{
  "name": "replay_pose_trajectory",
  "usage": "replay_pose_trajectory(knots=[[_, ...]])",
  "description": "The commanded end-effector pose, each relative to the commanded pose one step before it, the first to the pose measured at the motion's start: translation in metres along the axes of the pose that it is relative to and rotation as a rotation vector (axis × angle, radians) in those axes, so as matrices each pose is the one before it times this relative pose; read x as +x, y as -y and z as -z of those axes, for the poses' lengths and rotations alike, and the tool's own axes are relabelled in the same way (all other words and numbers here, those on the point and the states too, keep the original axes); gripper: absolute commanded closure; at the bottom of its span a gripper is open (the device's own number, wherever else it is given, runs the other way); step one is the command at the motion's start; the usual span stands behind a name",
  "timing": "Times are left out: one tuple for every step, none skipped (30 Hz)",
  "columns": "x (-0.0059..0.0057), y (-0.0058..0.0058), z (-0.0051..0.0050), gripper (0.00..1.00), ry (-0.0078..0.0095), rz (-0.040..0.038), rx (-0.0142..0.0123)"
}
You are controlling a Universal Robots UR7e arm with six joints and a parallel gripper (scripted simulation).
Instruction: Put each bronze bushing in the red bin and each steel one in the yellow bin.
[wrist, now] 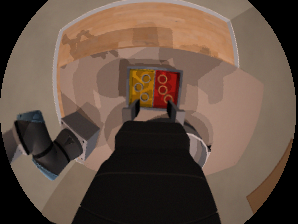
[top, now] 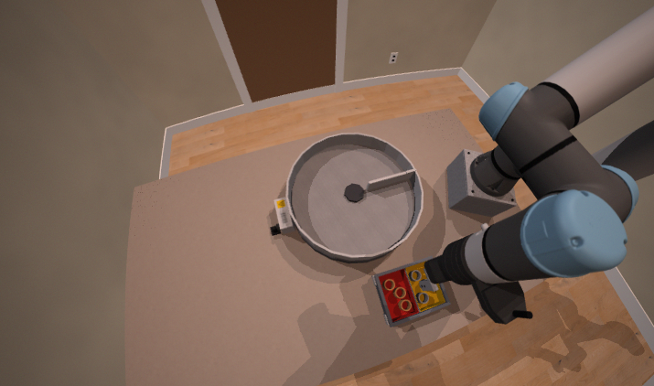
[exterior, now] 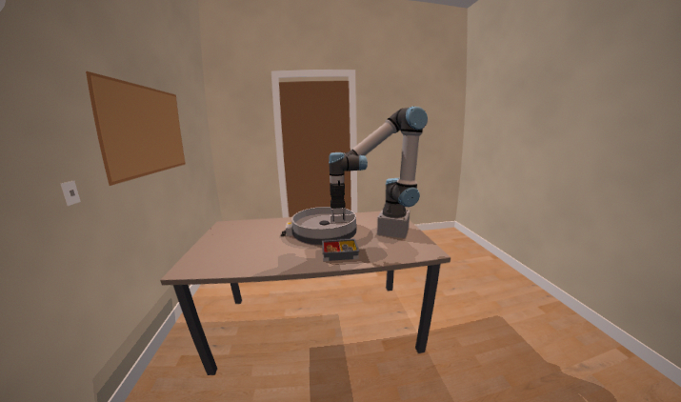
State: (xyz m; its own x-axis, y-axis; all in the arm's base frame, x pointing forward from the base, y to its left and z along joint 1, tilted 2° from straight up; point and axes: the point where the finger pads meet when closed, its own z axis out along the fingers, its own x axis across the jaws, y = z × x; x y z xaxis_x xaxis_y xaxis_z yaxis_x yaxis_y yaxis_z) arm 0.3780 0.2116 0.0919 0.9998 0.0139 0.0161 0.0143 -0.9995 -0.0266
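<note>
The turntable (top: 338, 225) (exterior: 324, 231) shows no bushing on its visible disc. Three bronze bushings, one of them at the far left (top: 384, 284), lie apart from the yellow side in the red bin (top: 400, 274) (wrist: 174, 82). Three steel bushings lie in the yellow bin (top: 437, 301) (wrist: 134, 101) in the wrist view; in the top view the gripper hides one. My gripper (exterior: 337, 218) (wrist: 153, 105) is open and empty, pointing down above the bins' turntable-side edge in the wrist view.
A grey tray (top: 384, 307) (exterior: 340, 254) holds both bins side by side. A fixed divider arm (top: 391, 180) crosses the turntable from hub to wall. A small box (top: 283, 214) sits at the turntable's left side. The robot's base block (top: 472, 197) (exterior: 393, 226) stands right of the turntable.
</note>
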Motion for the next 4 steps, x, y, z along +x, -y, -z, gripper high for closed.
replay_pose_trajectory(knots=[[0.00039,0.00006,0.00043,0.00,-0.00137,0.00003,0.00025],[0.00000,0.00000,0.00000,0.00,0.00000,0.00000,0.00000],[0.00000,0.00000,0.00000,0.00,0.00000,0.00000,0.00000],[0.00000,0.00000,0.00000,0.00,0.00000,0.00000,0.00000]])
